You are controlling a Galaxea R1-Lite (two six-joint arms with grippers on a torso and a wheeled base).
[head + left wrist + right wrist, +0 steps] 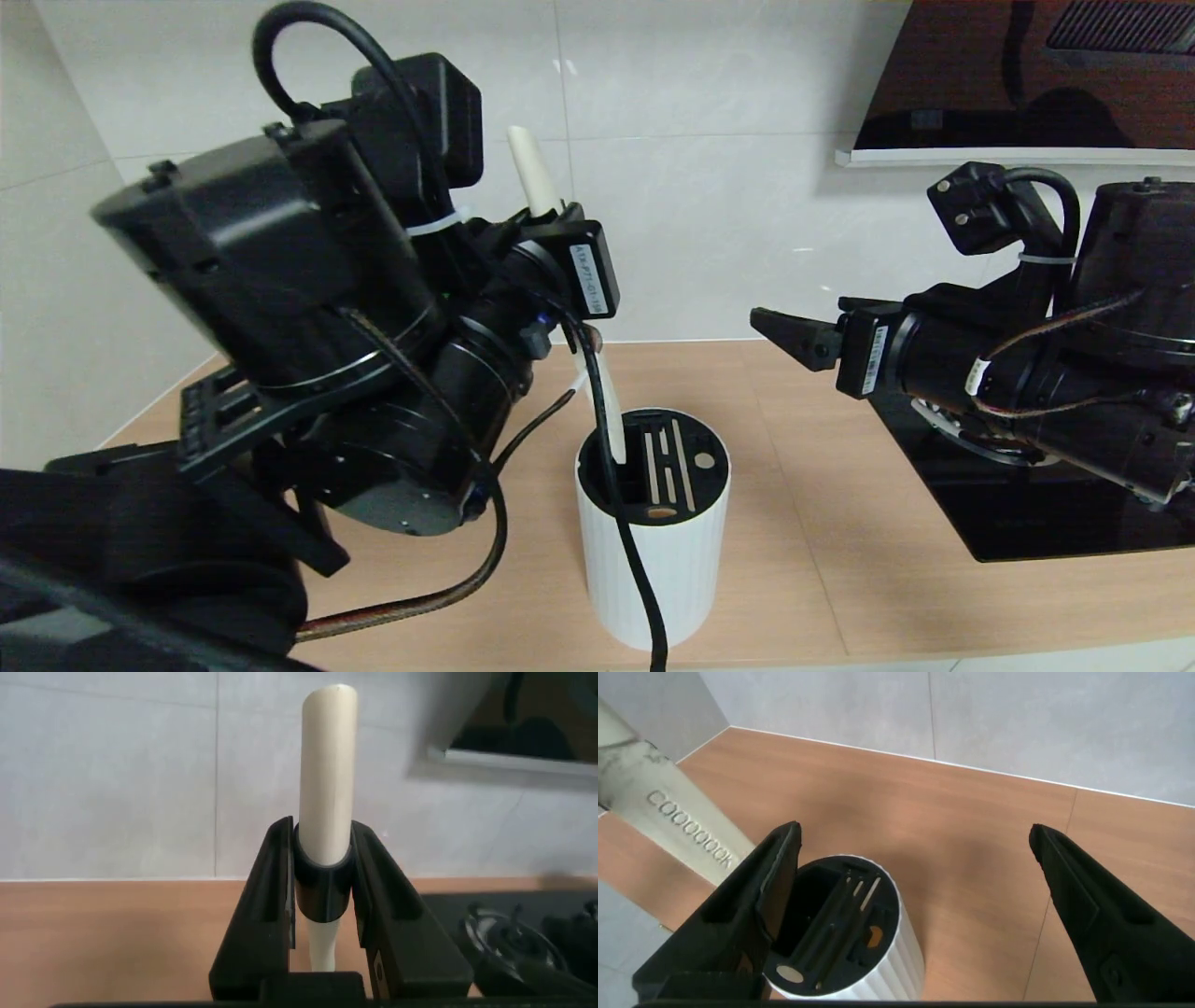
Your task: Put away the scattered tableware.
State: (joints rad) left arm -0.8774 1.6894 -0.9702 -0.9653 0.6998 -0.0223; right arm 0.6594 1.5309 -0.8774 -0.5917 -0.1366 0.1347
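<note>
The left pincer (325, 863) clenches a cream-handled knife (327, 765), its blade tip inside the white holder (653, 560) on the tabletop (822, 448). Lowering it straight and upright should seat it cleanly. The right pincer (913, 835) hangs released nearby.

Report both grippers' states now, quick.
Left gripper: closed on the cream-handled utensil.
Right gripper: open, holding nothing.

Left gripper (323, 833): two black fingers (271, 905) closed against the dark collar (322, 891) of an upright cream utensil handle (328, 756). Behind: wooden countertop (112, 929), its far edge meeting a white tiled wall (121, 765); black cooktop (523, 943) set into it.
</note>
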